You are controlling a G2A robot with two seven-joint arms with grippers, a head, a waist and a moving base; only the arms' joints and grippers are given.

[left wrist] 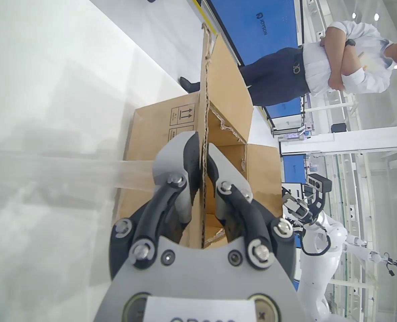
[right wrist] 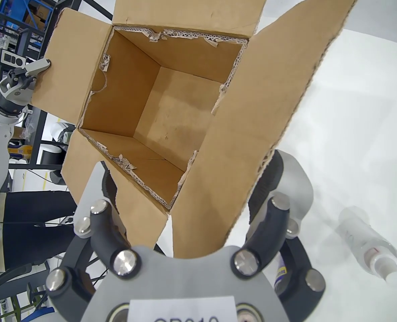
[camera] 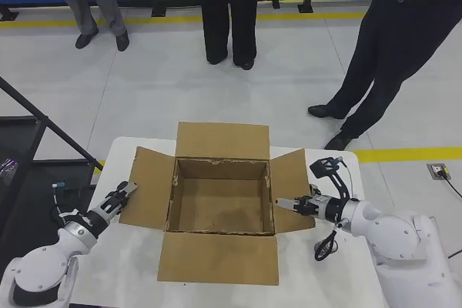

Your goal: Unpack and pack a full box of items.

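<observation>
On a white table [camera: 131, 262], an open box [camera: 219, 171] stands upright near the middle, all four flaps splayed outward and its inside bare. The left end effector [left wrist: 201, 150] is clamped on the outer edge of the left flap [camera: 150, 189], with the cardboard pinched between its pads. The right end effector [right wrist: 190, 165] is spread wide, its fingers astride the near corner of the right flap [camera: 291, 181] without closing on it. A clear bottle [right wrist: 367, 246] stands upright on the table near that arm, outside the box.

With nothing inside, the unpacking looks finished and the packing not yet begun. The step in hand appears to be pinning the side flaps back so the mouth is free. To do that well, the left grip should pull outward and slightly down, not upward, or the light, empty box may tip or slide. The right arm would do best to draw clear of its flap before turning to the bottle, since a snagged corner could drag the box along.
</observation>
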